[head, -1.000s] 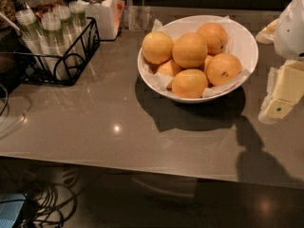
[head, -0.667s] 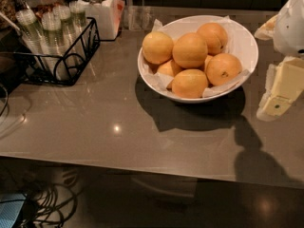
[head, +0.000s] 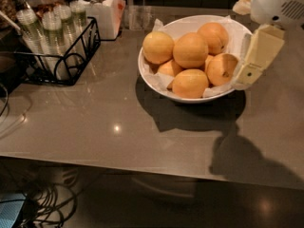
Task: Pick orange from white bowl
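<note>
Gripper (head: 251,66) beside orange (head: 221,69) — at white bowl (head: 148,78)

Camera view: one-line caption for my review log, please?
Gripper at the right rim of the white bowl, beside its rightmost orange, over a grey counter.

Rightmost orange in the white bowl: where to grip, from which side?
Grip the orange across its round middle, coming from above on the right, where the gripper hangs beside the white bowl. Its top is bare; other oranges crowd its left.
</note>
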`<state>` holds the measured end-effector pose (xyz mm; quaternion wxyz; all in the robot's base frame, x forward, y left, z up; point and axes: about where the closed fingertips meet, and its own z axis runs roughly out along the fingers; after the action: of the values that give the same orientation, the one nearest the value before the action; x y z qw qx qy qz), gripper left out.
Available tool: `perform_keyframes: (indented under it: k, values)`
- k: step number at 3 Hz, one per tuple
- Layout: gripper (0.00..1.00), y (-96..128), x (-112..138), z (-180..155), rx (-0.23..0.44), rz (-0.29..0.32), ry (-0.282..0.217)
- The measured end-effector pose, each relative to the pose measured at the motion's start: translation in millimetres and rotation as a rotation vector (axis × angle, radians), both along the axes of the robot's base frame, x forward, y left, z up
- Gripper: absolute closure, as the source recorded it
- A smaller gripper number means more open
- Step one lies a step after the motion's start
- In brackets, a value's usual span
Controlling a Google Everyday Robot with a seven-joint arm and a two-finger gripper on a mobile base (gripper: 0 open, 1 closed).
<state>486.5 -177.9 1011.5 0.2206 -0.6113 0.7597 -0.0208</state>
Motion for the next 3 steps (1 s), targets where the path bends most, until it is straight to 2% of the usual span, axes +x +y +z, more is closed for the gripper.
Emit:
perform_keyframes:
  k: [1, 2, 3]
  values:
    - [0.19, 1, 0, 4, 0.001, 0.001, -0.014]
    - [0.28, -2, -1, -2, 0.037, -0.023, -0.004]
    - [0.15, 1, 13, -18, 0.098, -0.067, 0.036]
